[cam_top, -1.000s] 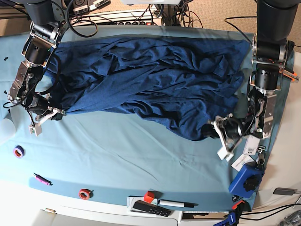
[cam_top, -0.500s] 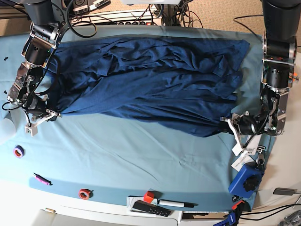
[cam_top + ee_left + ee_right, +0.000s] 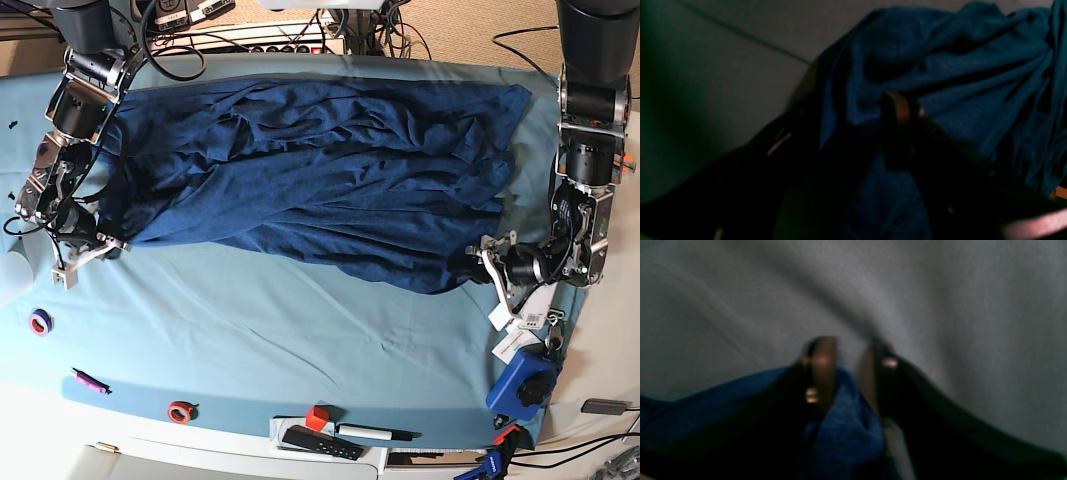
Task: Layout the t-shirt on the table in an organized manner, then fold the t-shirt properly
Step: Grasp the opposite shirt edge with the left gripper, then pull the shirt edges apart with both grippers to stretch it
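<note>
**Q:** What are the two grippers doing?

**A:** At the lower right of the base view, the left gripper [image 3: 487,262] sits at the near corner of the t-shirt [image 3: 320,170]. Its wrist view is dark: cloth lies over one finger, and the jaws are spread, not pinching. At the left edge of the frame, the right gripper [image 3: 82,255] shows its fingers [image 3: 821,370] standing apart, a fold of blue cloth lying loose between them, not nipped.

**Q:** And the shirt itself?

**A:** It lies stretched across the upper half of the table [image 3: 300,330], heavily wrinkled, its near edge sagging in a slant from left down to right.

**Q:** Which step is this?

**A:** The laying-out, by my reading; no fold has been made. The next move likely calls for fresh holds on the hem or sleeves to pull the ridges flat and square the outline.

**Q:** Any containers?

**A:** None that I can see. Only small items along the near rim: a purple tape roll [image 3: 40,321], a red tape roll [image 3: 180,411], a remote [image 3: 320,442] and a marker [image 3: 372,433].
</note>
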`<state>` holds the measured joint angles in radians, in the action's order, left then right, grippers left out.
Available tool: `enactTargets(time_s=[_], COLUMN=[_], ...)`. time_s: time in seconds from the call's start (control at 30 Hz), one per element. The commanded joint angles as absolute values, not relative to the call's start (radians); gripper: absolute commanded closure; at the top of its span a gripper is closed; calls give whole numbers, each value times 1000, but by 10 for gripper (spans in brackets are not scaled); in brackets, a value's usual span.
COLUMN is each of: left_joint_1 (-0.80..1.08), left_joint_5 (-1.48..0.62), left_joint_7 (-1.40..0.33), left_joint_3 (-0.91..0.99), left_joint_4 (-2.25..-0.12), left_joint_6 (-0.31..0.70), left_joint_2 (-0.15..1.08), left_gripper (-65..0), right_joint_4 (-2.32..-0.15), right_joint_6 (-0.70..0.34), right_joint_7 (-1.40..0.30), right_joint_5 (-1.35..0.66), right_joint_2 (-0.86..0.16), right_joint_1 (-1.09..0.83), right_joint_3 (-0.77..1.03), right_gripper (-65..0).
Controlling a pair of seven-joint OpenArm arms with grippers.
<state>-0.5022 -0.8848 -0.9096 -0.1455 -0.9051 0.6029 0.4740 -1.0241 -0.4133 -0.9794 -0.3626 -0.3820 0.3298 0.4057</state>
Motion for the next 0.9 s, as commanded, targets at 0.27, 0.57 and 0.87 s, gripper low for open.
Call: enactTargets(time_s=[0.27, 0.57, 0.87], left_joint_1=[-530, -530, -548], left_joint_5=[-908, -921, -974], left_joint_7=[-905, -895, -898], left_joint_3=[-141, -141, -141], left_joint_4=[-919, -919, -924], left_joint_6=[604, 657, 698], left_joint_2=[488, 493, 518], left_gripper=[-203, 0, 0], right_joint_4=[-1022, -1022, -1022], right_joint_6=[-396, -396, -397], right_joint_7=[-1008, -1021, -1040], right_joint_5=[-302, -302, -315], right_joint_2=[-396, -396, -397], right_joint_1=[329, 329, 329], right_joint_3=[407, 407, 407], right_gripper=[-260, -257, 0])
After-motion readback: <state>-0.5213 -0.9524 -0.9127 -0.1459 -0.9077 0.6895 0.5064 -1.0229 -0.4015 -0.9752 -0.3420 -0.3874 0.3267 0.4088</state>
